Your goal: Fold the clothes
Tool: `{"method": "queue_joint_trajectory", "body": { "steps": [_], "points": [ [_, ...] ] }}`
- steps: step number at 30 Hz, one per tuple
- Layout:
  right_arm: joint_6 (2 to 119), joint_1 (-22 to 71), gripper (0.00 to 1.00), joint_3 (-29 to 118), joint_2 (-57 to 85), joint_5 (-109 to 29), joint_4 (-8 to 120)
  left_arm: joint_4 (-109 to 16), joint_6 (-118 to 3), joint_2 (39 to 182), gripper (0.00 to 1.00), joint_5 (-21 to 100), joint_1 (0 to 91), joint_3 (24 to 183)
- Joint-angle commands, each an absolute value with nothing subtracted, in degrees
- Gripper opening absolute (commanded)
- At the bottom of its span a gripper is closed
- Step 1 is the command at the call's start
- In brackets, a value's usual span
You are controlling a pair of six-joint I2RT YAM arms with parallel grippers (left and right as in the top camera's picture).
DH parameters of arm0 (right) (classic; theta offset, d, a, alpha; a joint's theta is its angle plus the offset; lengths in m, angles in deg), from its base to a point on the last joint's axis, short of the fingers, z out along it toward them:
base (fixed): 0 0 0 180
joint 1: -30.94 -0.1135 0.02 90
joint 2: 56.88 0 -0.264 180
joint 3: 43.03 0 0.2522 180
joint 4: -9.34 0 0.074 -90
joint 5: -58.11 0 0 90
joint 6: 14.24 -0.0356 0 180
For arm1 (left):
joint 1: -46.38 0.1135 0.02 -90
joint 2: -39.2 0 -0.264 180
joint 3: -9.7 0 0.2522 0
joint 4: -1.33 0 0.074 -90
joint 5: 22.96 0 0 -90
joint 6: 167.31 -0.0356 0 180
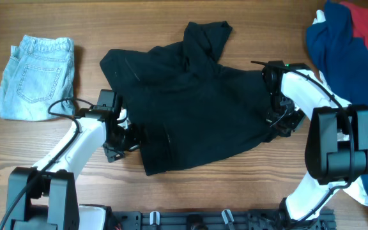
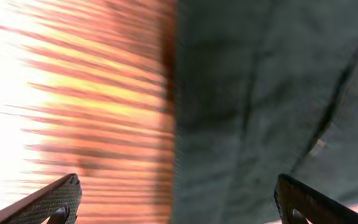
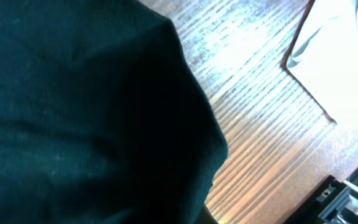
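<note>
A large black shirt-like garment (image 1: 190, 108) lies spread across the wooden table (image 1: 171, 13). The left gripper (image 1: 123, 137), fingers wide apart and empty, sits over its left edge. The right gripper (image 1: 280, 121) is closed at the right edge. Fabric hides its fingers, so any hold cannot be told.

Wooden table (image 1: 139, 19), reddish-brown grain running along its length; strong glare whitens the wood in the left wrist view.
</note>
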State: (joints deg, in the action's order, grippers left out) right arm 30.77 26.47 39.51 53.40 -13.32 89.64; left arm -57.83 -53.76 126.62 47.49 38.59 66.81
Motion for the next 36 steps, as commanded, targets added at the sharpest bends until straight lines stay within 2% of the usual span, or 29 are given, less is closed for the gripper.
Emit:
{"method": "queue_joint_trajectory", "body": {
  "steps": [1, 7, 14, 16, 18, 20, 21, 22, 24, 26, 28, 31, 36],
  "points": [
    [31.2, 26.3, 0.04, 39.6, 50.4, -12.5, 88.6, -58.1, -52.8, 126.7, 1.00, 38.4, 37.4, 66.4],
    [32.4, 26.3, 0.04, 39.6, 48.0, -14.0, 87.0, -58.2, -52.8, 126.7, 0.98, 44.5, 31.8, 66.4],
    [33.8, 26.3, 0.04, 39.6, 47.7, -14.2, 87.0, -59.7, -39.3, 126.7, 0.99, 45.3, 27.6, 66.4],
    [33.8, 26.3, 0.04, 39.6, 47.7, -14.2, 87.0, -59.6, -38.3, 126.7, 0.96, 43.5, 26.5, 66.4],
    [33.8, 26.3, 0.04, 39.6, 47.7, -14.2, 87.0, -59.5, -37.1, 126.7, 0.90, 43.3, 25.3, 66.4],
    [33.8, 26.3, 0.04, 39.6, 47.7, -14.2, 87.0, -58.5, -37.0, 126.7, 0.62, 43.3, 23.6, 66.4],
    [33.8, 26.3, 0.04, 39.6, 47.7, -14.2, 87.0, -58.3, -36.9, 126.7, 0.54, 43.3, 23.3, 66.4],
    [33.8, 26.3, 0.04, 39.6, 47.7, -14.3, 87.0, -58.3, -36.9, 126.7, 0.53, 43.5, 23.0, 66.4],
    [33.8, 26.3, 0.04, 39.6, 47.7, -14.4, 87.0, -58.3, -36.7, 126.7, 0.64, 43.5, 23.0, 66.4],
    [33.8, 26.3, 0.04, 39.6, 47.7, -14.4, 87.0, -58.6, -36.3, 126.7, 0.79, 43.8, 23.0, 66.4],
    [33.8, 26.3, 0.04, 39.6, 47.7, -14.4, 87.1, -59.4, -36.2, 126.7, 0.87, 44.3, 23.0, 66.4],
    [33.8, 26.3, 0.04, 39.6, 47.7, -14.4, 87.0, -59.6, -36.1, 126.8, 0.93, 44.7, 23.0, 66.4],
    [33.8, 26.3, 0.04, 39.6, 47.7, -14.4, 87.2, -59.3, -34.4, 128.5, 0.95, 44.4, 23.0, 65.9]
  ]
}}
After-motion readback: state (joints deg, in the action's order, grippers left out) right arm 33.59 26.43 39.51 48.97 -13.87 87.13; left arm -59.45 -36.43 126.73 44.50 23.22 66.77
